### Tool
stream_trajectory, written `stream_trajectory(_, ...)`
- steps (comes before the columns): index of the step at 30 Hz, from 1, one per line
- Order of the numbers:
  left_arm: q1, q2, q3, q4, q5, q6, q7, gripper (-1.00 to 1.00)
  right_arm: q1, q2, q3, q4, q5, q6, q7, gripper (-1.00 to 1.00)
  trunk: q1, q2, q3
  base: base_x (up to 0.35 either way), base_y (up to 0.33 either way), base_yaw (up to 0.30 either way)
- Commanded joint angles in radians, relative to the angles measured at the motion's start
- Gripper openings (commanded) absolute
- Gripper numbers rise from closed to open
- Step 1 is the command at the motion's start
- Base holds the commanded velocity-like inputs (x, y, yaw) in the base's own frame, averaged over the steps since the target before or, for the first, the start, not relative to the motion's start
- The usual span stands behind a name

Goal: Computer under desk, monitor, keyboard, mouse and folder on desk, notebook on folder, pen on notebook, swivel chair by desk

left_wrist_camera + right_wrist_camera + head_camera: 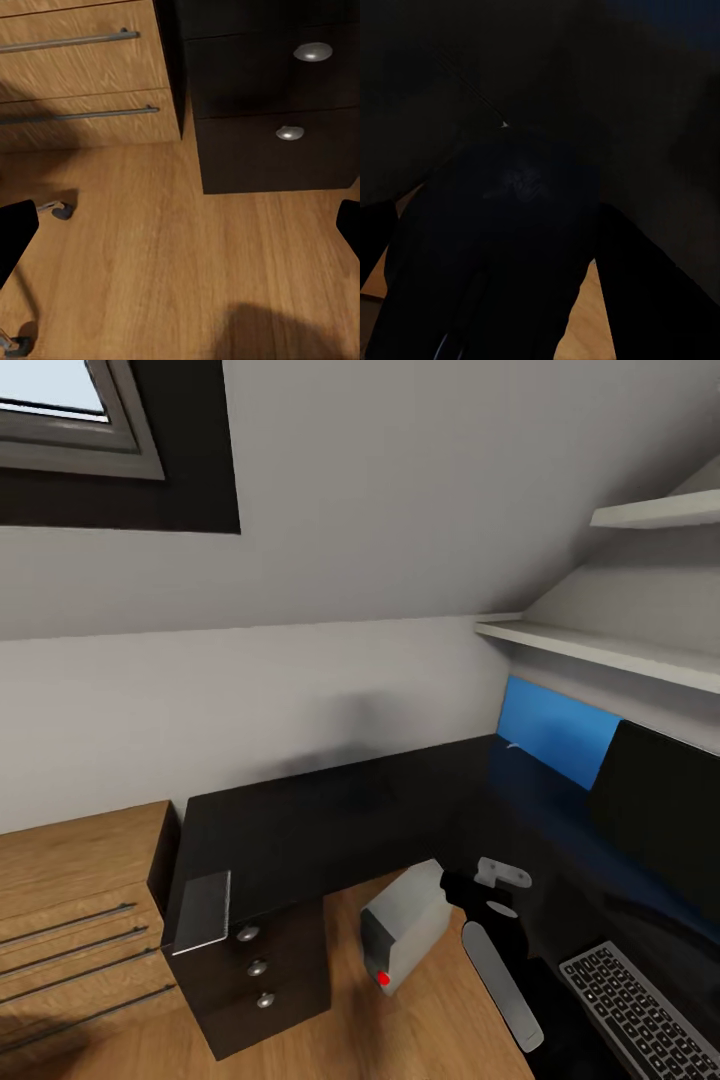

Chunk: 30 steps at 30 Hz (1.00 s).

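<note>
The desk [330,820] with its glossy black top fills the middle of the head view. The monitor [665,820] stands on it at the right, with the keyboard [640,1010] in front of it. The light-grey computer [405,935] with a red dot sits tilted on the wood floor at the desk's inner corner. My right arm [495,950] hangs beside it. In the dim right wrist view my right gripper [510,262] has a dark flat shape between its fingers; whether it grips it is unclear. My left gripper [180,232] is open above the floor, near casters of the swivel chair [60,210].
The desk's dark drawer unit [255,970] with round knobs stands next to a light wooden drawer chest [70,930]. A bright-blue panel [555,732] runs along the wall behind the monitor. White shelves [610,650] hang above the desk's right side.
</note>
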Motion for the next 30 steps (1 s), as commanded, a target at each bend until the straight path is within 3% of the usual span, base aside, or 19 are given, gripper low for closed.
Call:
stream_trajectory(1,-0.001,0.000,-0.009,0.000,0.004,0.000,0.006,1.00,-0.001,-0.001,0.003,-0.001,-0.009,0.001,-0.009,-1.00,0.001,-0.002,-0.002,0.000,0.000,-0.095)
stream_trajectory(20,-0.001,0.000,-0.009,0.000,0.005,0.005,0.008,1.00,-0.002,-0.001,0.006,0.036,-0.008,0.001,-0.004,-1.00,0.001,-0.002,-0.002,0.000,-0.002,-0.249)
stream_trajectory(30,-0.001,-0.001,-0.009,0.000,0.005,0.004,0.011,1.00,-0.002,-0.002,0.011,0.058,-0.004,0.002,-0.001,-1.00,0.001,-0.002,-0.002,0.114,-0.145,-0.226)
